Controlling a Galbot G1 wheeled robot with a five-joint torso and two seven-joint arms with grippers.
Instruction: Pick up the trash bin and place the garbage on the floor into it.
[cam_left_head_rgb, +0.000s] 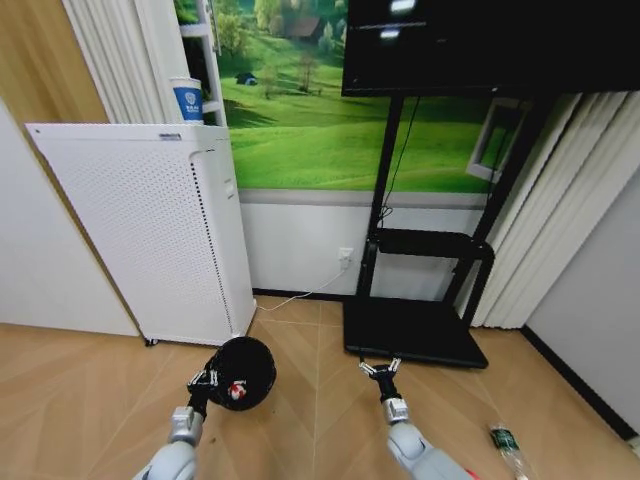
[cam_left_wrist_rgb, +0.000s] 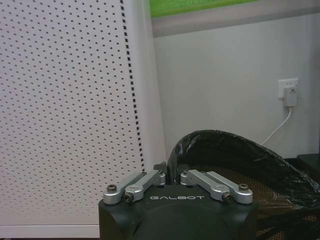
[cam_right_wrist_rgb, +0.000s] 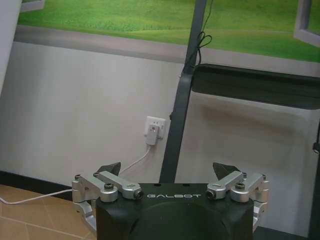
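The small black trash bin (cam_left_head_rgb: 245, 368), lined with a black bag, is beside the white appliance, its mouth tipped toward me. My left gripper (cam_left_head_rgb: 205, 384) is shut on its near rim; in the left wrist view the fingertips (cam_left_wrist_rgb: 161, 169) pinch the bagged rim of the trash bin (cam_left_wrist_rgb: 240, 150). A small red-and-white piece (cam_left_head_rgb: 237, 388) shows at the bin's mouth. A clear bottle with a green label (cam_left_head_rgb: 507, 441) lies on the floor at the lower right. My right gripper (cam_left_head_rgb: 381, 369) hangs open and empty before the TV stand's base, also seen as the right gripper (cam_right_wrist_rgb: 167, 172).
A tall white perforated appliance (cam_left_head_rgb: 150, 230) stands close on the left of the bin. The black TV stand base (cam_left_head_rgb: 410, 330) and its posts are right ahead. A plug and white cable (cam_left_head_rgb: 346, 258) run along the wall. Wooden floor lies between bin and bottle.
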